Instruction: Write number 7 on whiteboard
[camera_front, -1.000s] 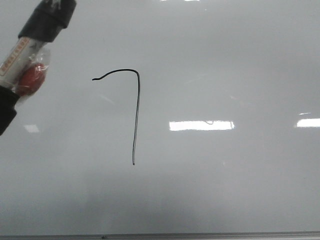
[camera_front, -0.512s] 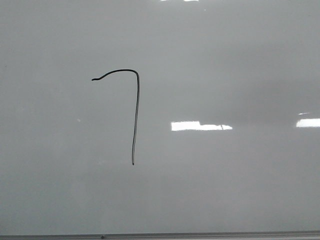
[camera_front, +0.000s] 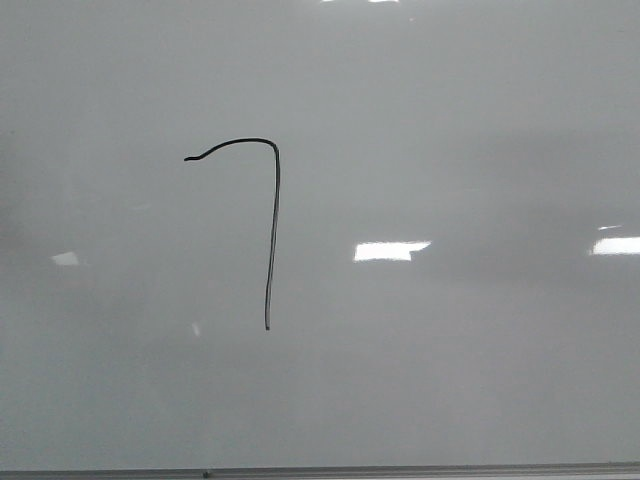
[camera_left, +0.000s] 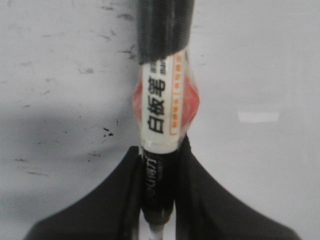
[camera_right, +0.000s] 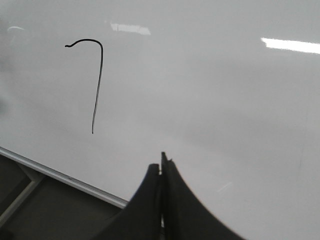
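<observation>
The number 7 (camera_front: 272, 225) sits finished on the left half of the whiteboard (camera_front: 480, 380), so the writing looks done and what remains is retreat: left gripper (camera_left: 159, 200) clamped on the marker (camera_left: 161, 112), right gripper (camera_right: 161, 172) pressed together and empty, nothing obstructing.

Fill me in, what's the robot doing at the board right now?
A black number 7 is drawn on the whiteboard, both strokes complete. The left gripper is shut on a whiteboard marker, out of the front view. The right gripper is shut and empty, hanging over the board near its edge strip. The writing looks finished.
</observation>
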